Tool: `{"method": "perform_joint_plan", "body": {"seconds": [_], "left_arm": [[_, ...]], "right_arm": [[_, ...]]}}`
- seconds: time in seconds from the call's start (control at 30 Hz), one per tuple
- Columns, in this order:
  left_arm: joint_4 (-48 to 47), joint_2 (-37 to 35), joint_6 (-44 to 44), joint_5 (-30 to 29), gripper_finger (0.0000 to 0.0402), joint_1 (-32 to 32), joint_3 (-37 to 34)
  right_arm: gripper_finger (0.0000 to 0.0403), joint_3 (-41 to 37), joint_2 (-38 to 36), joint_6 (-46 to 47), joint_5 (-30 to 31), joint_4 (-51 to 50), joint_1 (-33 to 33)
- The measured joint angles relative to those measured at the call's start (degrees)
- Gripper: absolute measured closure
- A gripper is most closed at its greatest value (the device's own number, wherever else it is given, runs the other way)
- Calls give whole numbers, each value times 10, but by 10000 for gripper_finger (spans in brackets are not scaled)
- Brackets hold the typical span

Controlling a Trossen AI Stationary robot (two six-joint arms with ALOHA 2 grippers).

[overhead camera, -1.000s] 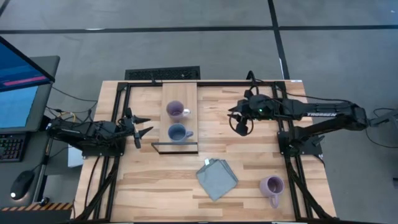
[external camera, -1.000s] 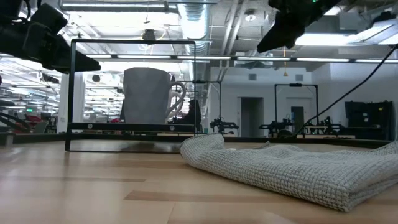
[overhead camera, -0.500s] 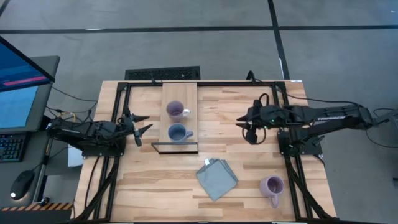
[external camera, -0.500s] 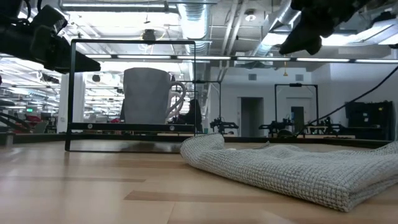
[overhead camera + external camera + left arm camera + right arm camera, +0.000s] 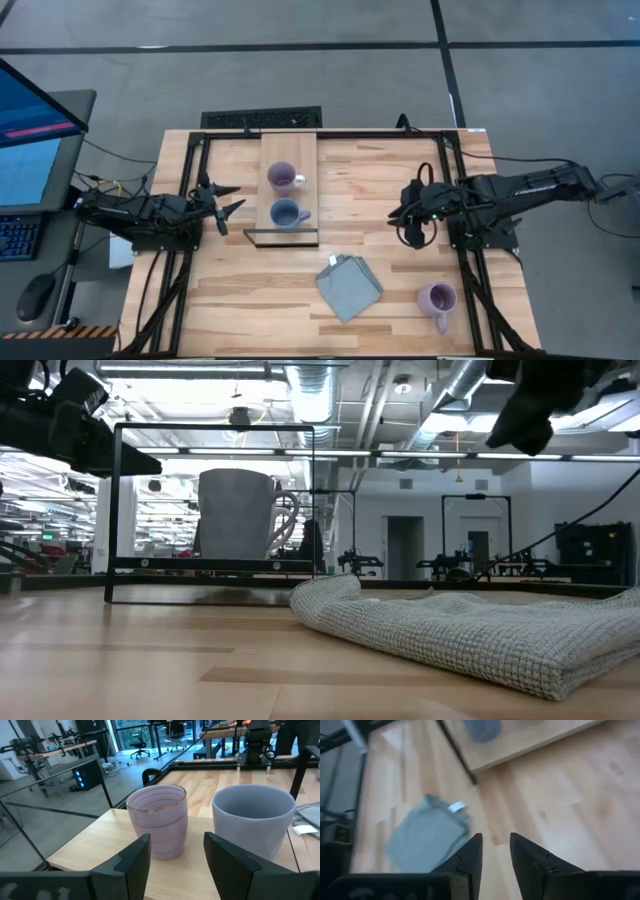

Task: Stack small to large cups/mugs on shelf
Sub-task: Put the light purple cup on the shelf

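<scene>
Both end effectors empty; two mugs on shelf, one on tabletop.

We see the left end effector parted, gripping nothing, beside the shelf, facing the lilac mug and blue mug standing apart there. The right end effector, narrowly parted and empty, hangs above bare tabletop. The second lilac mug sits near the folded cloth.

Blue mug; two lilac mugs; grey-blue cloth; pale wood shelf
</scene>
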Motion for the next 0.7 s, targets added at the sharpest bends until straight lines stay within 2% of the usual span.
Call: {"method": "perform_joint_plan", "body": {"seconds": [0.2,0.5,0.7], "left_arm": [[0,0,1,0,225,0,0],[0,0,1,0,225,0,0],[0,0,1,0,225,0,0]], "right_arm": [[283,0,0,94,-35,-22,26],[283,0,0,325,-135,-67,67],[283,0,0,441,-170,-66,91]]}}
